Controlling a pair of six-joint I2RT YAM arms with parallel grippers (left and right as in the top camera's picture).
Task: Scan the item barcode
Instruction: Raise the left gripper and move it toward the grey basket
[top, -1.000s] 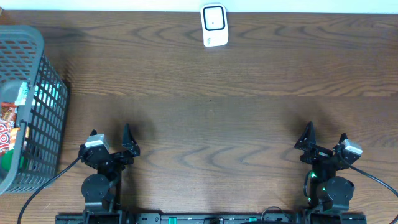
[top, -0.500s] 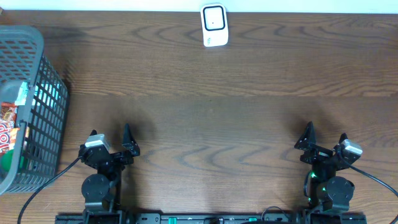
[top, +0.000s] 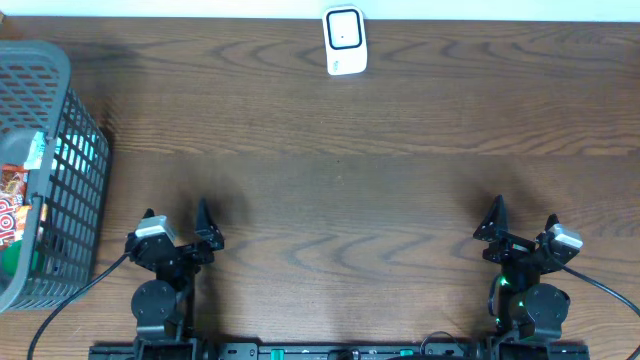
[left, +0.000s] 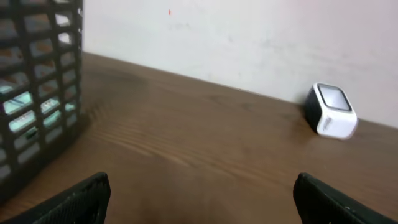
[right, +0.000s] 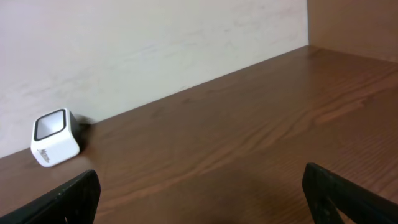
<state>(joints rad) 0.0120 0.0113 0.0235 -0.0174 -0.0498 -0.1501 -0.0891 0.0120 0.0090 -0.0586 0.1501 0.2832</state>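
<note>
Scanning not begun: left gripper (top: 178, 225) and right gripper (top: 522, 222) both gape wide and empty, items (top: 12, 200) lie in the basket (top: 75, 150) far left, scanner (top: 345, 40) waits at the back.

Pretty roomy here: bare table (top: 340, 180) runs from the left hand (top: 178, 215) and right hand (top: 522, 212) all the way to the little scanner (top: 345, 42) at the far edge. Only real obstacle is the plastic basket (top: 75, 200) off to the left, near the left hand.
</note>
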